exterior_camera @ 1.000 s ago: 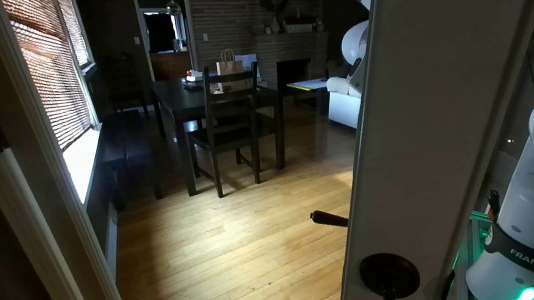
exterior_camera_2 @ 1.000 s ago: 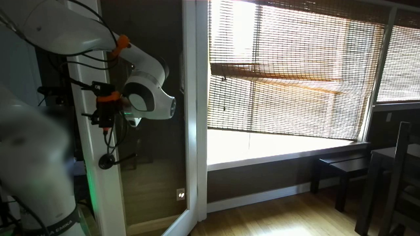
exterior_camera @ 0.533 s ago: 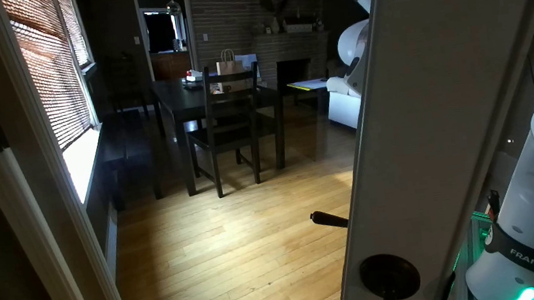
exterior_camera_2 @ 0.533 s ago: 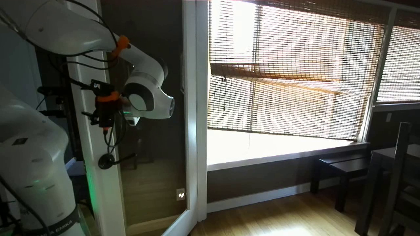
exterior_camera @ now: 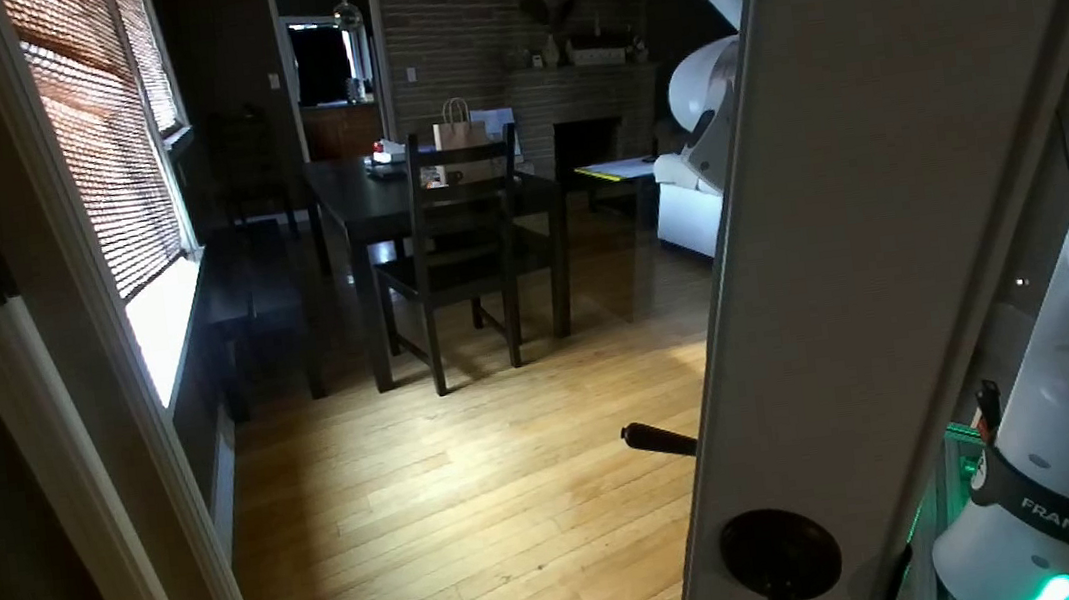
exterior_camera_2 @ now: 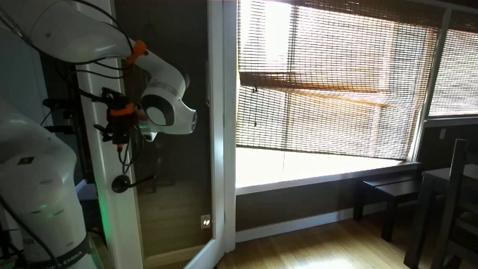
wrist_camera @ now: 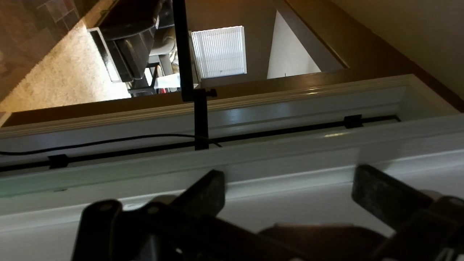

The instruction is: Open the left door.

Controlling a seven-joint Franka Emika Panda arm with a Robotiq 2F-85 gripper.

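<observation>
The left door shows in both exterior views, its white edge rail beside a full-length glass pane. A round black knob plate with a lever sits low on the rail. My gripper is above the knob, in front of the rail, its fingers pointing at it. In the wrist view my gripper is wide open, with a white rail running across behind the fingers. Nothing is held. Contact between fingers and rail cannot be told. The knob is not seen in the wrist view.
A white frame post with a dark plate stands at the glass's far side. A dark table, a chair and a bench stand in the room. A black pole rises beyond the rail in the wrist view.
My gripper and wrist have shifted slightly left and up in an exterior view. The arm's lower link has turned a little. The door and knob show no clear movement.
</observation>
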